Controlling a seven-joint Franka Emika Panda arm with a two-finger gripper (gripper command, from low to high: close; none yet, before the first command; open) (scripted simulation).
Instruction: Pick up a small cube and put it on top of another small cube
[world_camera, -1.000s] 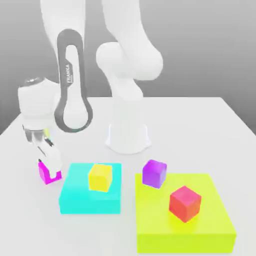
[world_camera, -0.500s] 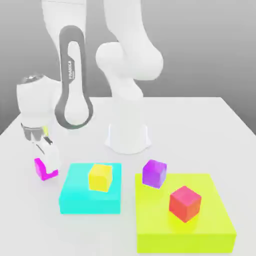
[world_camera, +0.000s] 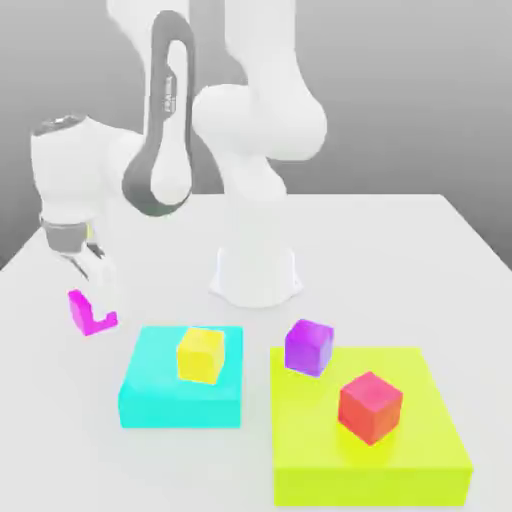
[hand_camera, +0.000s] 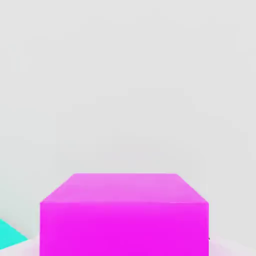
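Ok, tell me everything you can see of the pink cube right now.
The pink cube is a small, bright magenta block with flat, matte-looking faces and sharp edges. In the exterior view it sits at the tip of the claw, which is shut on it; a white finger covers part of it. It looks tilted and lifted slightly off the white table, to the exterior view's left of the cyan block. In the hand view its top and one side face show.

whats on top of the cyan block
A small yellow cube sits on the cyan block, toward its rear middle. The rest of its top is bare. The patch under the yellow cube is covered, so nothing can be told of it.
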